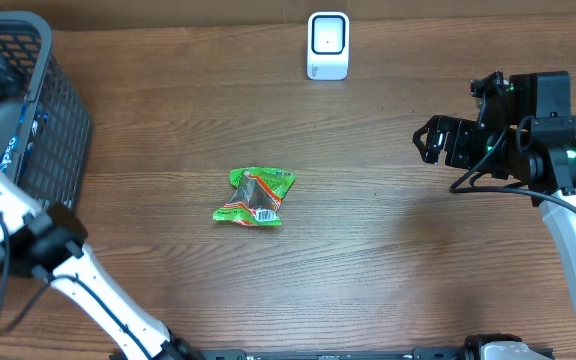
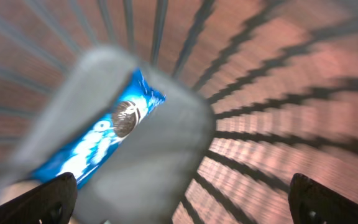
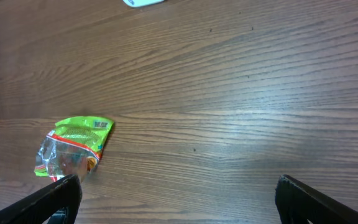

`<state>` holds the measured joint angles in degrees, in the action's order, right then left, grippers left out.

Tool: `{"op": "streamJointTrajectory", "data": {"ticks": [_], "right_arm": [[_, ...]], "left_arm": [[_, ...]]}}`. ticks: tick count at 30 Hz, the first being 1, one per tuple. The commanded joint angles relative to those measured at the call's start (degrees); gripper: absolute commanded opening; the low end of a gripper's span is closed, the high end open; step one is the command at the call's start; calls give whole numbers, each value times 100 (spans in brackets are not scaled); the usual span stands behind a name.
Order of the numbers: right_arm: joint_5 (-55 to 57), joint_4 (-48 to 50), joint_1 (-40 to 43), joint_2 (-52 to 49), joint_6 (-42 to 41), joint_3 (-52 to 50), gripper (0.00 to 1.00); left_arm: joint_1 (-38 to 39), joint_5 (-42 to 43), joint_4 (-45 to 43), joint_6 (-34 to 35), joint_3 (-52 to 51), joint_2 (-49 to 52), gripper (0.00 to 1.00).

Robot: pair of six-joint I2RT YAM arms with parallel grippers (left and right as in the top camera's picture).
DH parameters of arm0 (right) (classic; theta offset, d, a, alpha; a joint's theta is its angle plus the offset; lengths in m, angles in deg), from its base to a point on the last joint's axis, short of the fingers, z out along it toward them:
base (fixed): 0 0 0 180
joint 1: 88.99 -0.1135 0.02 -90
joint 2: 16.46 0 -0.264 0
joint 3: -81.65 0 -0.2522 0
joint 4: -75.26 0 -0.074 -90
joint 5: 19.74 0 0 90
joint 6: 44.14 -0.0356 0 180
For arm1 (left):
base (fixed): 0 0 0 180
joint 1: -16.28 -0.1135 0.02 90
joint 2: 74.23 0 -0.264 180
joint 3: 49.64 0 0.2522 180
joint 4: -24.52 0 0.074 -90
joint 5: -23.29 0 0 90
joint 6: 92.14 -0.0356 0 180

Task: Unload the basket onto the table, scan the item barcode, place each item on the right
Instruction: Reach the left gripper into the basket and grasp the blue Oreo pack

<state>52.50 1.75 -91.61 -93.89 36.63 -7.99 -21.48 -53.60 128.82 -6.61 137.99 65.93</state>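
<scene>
End effector, right (image 1: 426, 140): we record its two fingers spread wide with nothing between them, hovering above bare wood at the right side of the worktop (image 1: 368, 270). In its own wrist view the fingertips sit at the lower corners and mostly wood grain shows in the gap.

End effector, left (image 2: 179, 202): over the wire basket (image 1: 68, 130) at the far left corner of the worktop. We see its fingertips set wide apart at the bottom corners of its wrist view, gripping nothing. Ahead of it, blurred, a blue cookie packet (image 2: 104, 140) lies against a pale grey shape (image 2: 166, 152) that we cannot identify, with the basket's mesh behind.

Item, green snack packet (image 1: 255, 196): lies flat near the middle of the worktop, with a clear window and red-orange print showing. It is well apart from both end effectors. It appears at the lower left of the right wrist view. We can make out a barcode at this size.

Scanner, white (image 1: 328, 45): stands at the far edge of the worktop, near centre, beyond the packet and well apart from it.
</scene>
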Motion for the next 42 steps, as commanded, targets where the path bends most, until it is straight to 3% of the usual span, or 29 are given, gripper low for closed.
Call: {"op": "streamJointTrajectory", "data": {"ticks": [1,4,8,13,16,22,25,29,35,39,42], "right_arm": [[13,26,33,11,13,136,100],[13,42,33,11,13,136,100],[13,-11,33,11,31,136,100],[13,-15,33,11,31,136,100],[13,61,33,9,31,136,100],[13,72,33,9,33,136,100],[13,31,33,9,31,136,100],[13,2,33,9,33,136,100],[13,-59,33,9,31,136,100],[11,-76,31,9,31,98,100],[13,-103,31,0,31,50,100]], "left_arm": [[74,184,293,50,326,-1558,100],[125,457,627,452,175,-2430,100],[723,949,627,446,-514,-3362,100],[2371,-535,627,446,-2756,-4459,100],[3348,-774,509,240,-4522,-4636,100],[4575,-730,-1086,-1001,-7195,-4627,100],[4874,-758,-1904,-1130,-7501,-4629,100],[4774,-896,-2903,-1156,-7069,-4802,100],[3910,-2566,-4555,-1073,-5936,-4968,100],[2990,-3167,-4833,-1073,-5858,-4944,100],[2277,-3095,-4579,-1051,-5864,-4815,100]]}}
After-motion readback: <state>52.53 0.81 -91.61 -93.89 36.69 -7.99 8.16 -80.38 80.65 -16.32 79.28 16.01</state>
